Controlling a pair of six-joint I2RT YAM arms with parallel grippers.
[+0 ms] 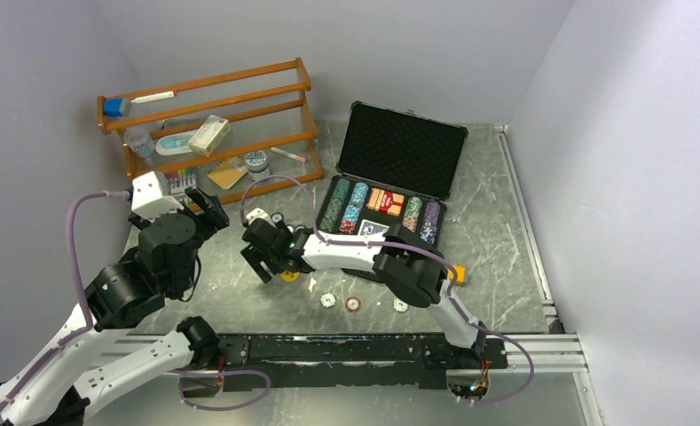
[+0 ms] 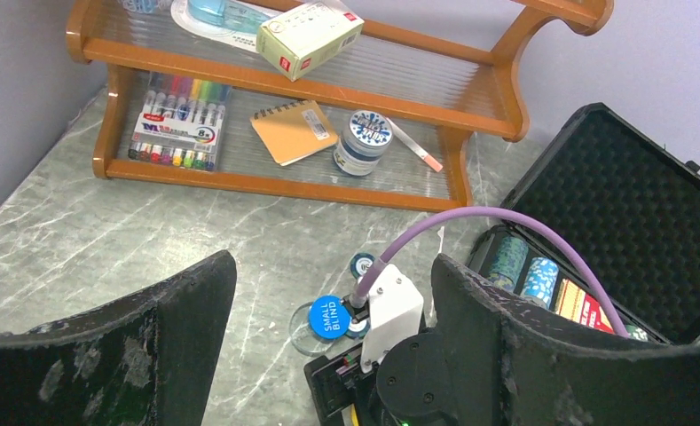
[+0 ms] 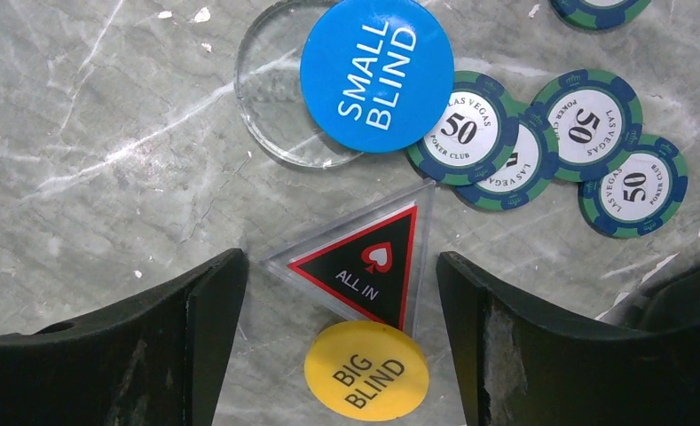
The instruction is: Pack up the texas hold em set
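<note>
Case: lid up; poker chips and card decks in slots.
Left gripper: spread, empty.
Right gripper: spread, straddling ALL IN token.

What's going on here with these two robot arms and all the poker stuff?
The arms are packing a poker set into its open case, which holds rows of chips and cards. The right gripper hovers open over a triangular all-in marker, one finger on each side, not yet closed on it. The small-blind button, big-blind button and green chips lie loose around it on the table. The left gripper is open and empty, above the table.
</note>
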